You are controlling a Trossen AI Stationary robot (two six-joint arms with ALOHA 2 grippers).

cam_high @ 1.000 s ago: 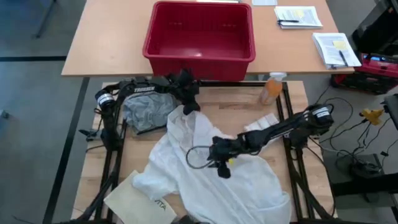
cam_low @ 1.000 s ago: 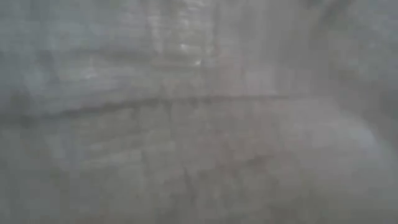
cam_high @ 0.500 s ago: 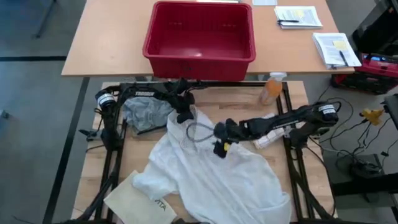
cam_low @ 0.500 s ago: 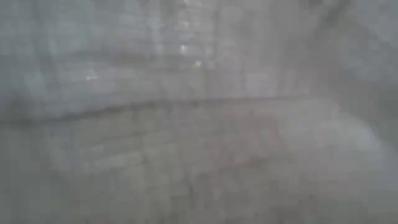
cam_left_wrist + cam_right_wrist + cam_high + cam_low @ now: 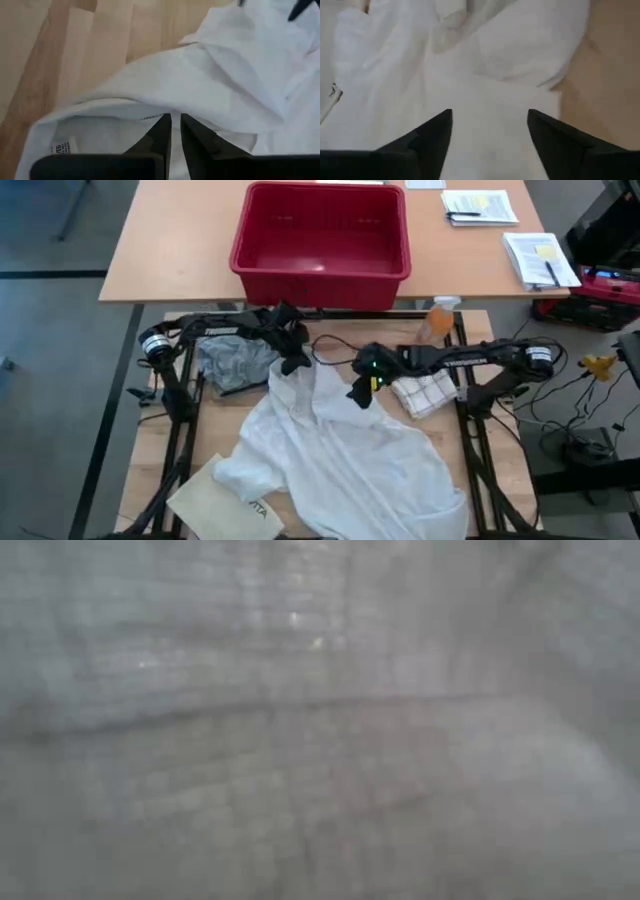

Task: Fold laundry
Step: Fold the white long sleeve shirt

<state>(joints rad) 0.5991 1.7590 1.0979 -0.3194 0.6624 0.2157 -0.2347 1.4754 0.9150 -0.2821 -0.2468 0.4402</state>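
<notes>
Here the white shirt [image 5: 340,450] lies spread and rumpled across the middle of the wooden counter [image 5: 390,350], running from its far-centre down to the near right corner. Its far end, by the collar, is pinched in the left claw [image 5: 292,362]; in the left wrist view the two dark fingers [image 5: 161,137] stand pressed nearly together with a fold of white cloth [image 5: 200,85] between them, a small label just beside. The right claw [image 5: 360,390] sits over the shirt's far right edge, just right of the left claw. In the right wrist view its fingers [image 5: 432,132] are spread wide, with the white cloth [image 5: 490,65] lying below and between them, nothing gripped.

Left of the shirt's far end, touching it, lies the grey T-shirt [image 5: 232,360], bunched under the left arm. Right of the right claw, a checked cloth [image 5: 425,392] lies folded beside the shirt. A tan piece [image 5: 212,505] with dark lettering sticks out from under the shirt at the near left corner. An orange bottle [image 5: 436,322] stands at the far right edge. Beyond the counter, a red bin [image 5: 320,242] rests on another table. The low view shows only blurred pale fabric [image 5: 320,740] filling it.
</notes>
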